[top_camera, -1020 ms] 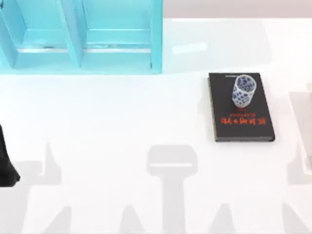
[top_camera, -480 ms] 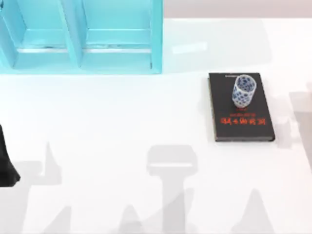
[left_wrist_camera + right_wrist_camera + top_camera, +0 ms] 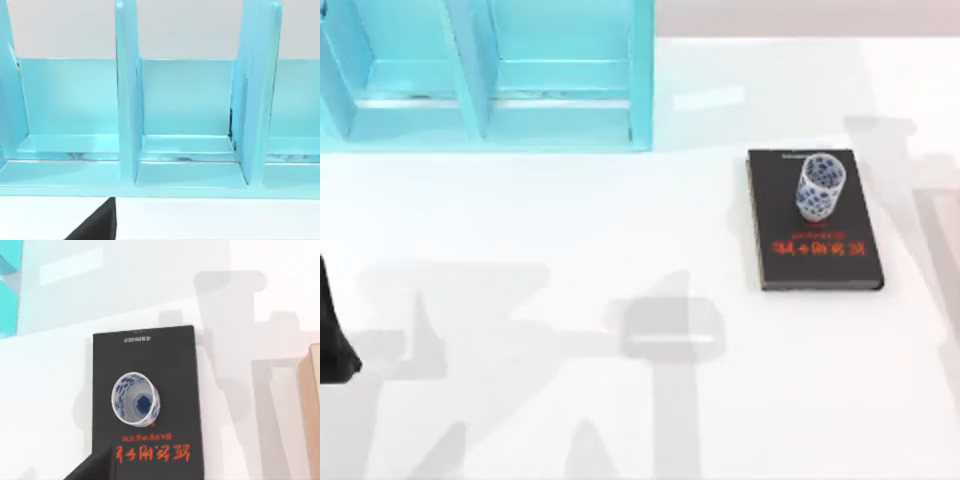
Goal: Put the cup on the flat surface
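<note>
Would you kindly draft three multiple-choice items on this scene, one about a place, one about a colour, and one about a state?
1. Where does the small white cup with the blue floral pattern stand?
A. on the black book with red lettering
B. in the turquoise shelf unit
C. on the bare glossy white tabletop

2. What colour is the book's lettering?
A. yellow
B. red
C. green

3. How is the cup sitting?
A. on its side
B. upside down
C. upright, mouth up

Answers: 1 A, since the top view shows the cup on the book's cover, above the lettering; 2 B, since the characters read red on black; 3 C, since the right wrist view looks down into its open mouth.
</note>
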`<state>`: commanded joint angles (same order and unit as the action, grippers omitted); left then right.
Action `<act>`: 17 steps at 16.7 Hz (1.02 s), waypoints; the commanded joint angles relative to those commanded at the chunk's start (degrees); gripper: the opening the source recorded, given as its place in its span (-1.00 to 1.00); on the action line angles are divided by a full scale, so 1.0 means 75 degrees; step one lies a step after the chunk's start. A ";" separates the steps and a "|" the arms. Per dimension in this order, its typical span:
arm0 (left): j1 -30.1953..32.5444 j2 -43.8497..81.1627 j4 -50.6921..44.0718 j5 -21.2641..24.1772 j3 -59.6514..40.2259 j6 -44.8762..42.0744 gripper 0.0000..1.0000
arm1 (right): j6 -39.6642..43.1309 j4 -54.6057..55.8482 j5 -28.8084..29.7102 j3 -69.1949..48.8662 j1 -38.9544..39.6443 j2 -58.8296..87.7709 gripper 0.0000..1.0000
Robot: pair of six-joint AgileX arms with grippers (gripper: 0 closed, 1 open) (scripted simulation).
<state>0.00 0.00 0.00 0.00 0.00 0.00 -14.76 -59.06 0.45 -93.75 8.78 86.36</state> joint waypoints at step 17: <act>0.0000 0.0000 0.0000 0.0000 0.0000 0.0000 1.00 | -0.0952 -0.3678 0.0252 -0.5698 0.1597 0.6420 1.00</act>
<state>0.00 0.00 0.00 0.00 0.00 0.00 -21.90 -86.65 2.34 -136.49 20.76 134.50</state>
